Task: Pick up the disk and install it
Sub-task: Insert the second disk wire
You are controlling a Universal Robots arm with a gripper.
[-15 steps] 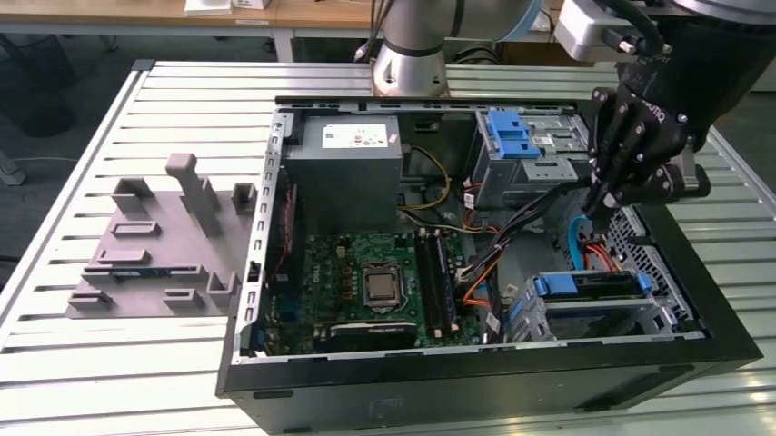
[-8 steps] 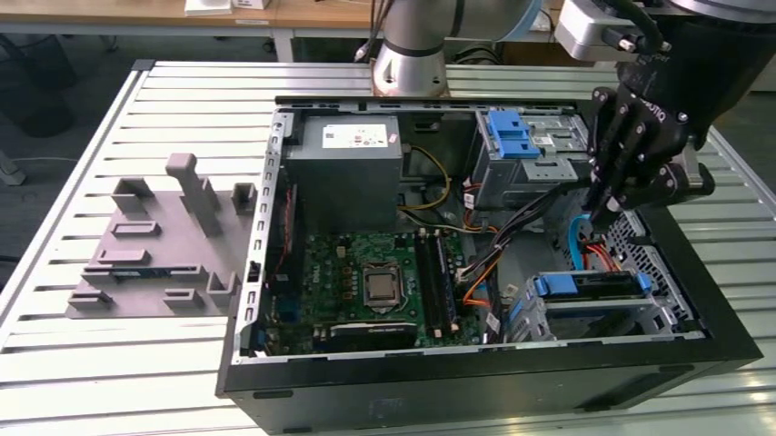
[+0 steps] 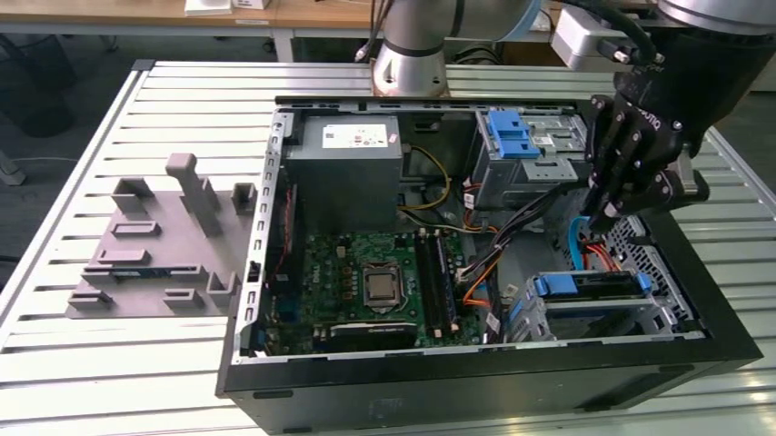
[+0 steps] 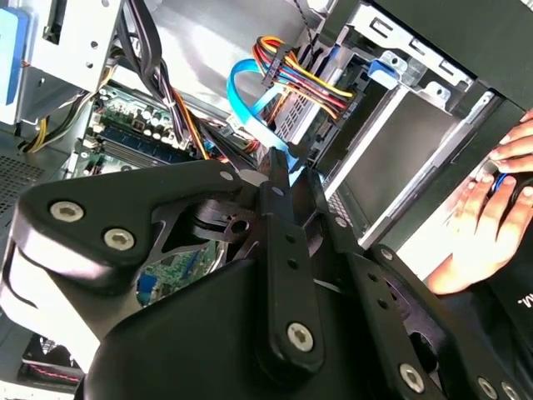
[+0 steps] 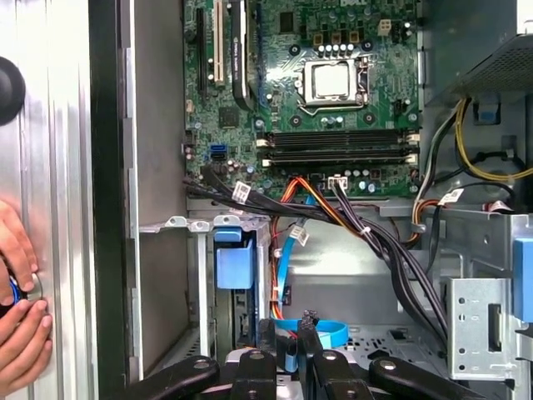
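Below fingers (image 3: 602, 216): disk (image 3: 591, 284) seated in bay.

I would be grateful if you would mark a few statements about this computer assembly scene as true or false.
1. The disk sits in a bay inside the computer case, with its blue handle showing. True.
2. The gripper is carrying the disk. False: it hangs over the case near the blue cable, apart from the disk.
3. The grey stand lies on the table, to the exterior view's left of the case. True.
4. The case is closed. False: it is open, and the motherboard shows.
5. A person's hand is beside the case. True.
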